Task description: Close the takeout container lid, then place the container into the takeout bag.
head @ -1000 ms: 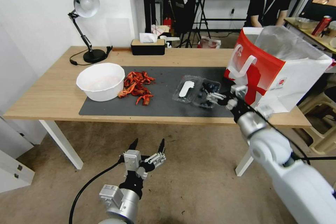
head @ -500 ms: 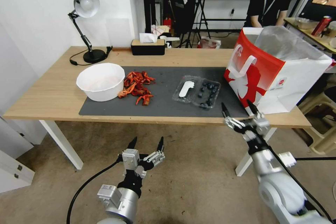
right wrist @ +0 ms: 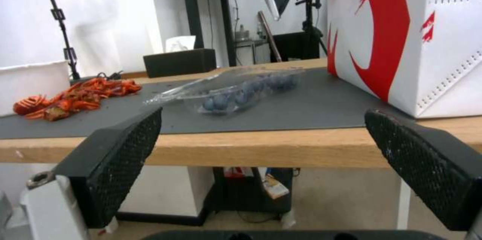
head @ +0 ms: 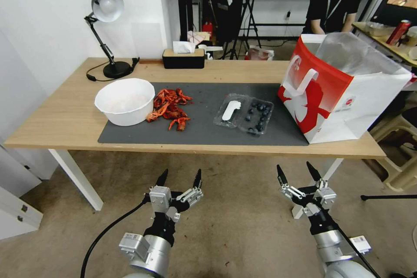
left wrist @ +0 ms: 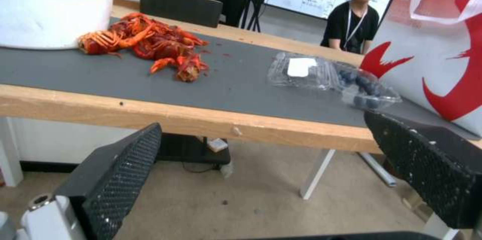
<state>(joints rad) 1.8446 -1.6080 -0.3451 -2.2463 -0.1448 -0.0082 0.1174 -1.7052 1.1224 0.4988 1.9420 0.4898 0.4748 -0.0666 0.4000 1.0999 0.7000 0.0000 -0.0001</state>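
Lying open on the dark mat (head: 204, 132), the takeout container (head: 257, 116) shows its blueberries in the tray half, while the lid (head: 230, 110) with its white label is folded out flat on the side of the container away from the takeout bag (head: 339, 91). The bag stands upright just beside the container at the mat's end, mouth open. What has changed is the right gripper (head: 299, 177): a second ago it reached over the table edge with its fingertips at the container's tray, and it has since pulled back and dropped to just above table height, leaving the container where it was and the lid unclosed. That reads as a retreat rather than progress, so neither step of the task is done. The right gripper now hovers over the floor, well short of the container and about level with it, jaws spread wide with nothing between them. The left gripper (head: 179, 178) waits parked at a similar height, farther from the container on its lid side, likewise spread wide and empty. Beyond the lid lie red crayfish (head: 170, 106) and a white bowl (head: 125, 100).
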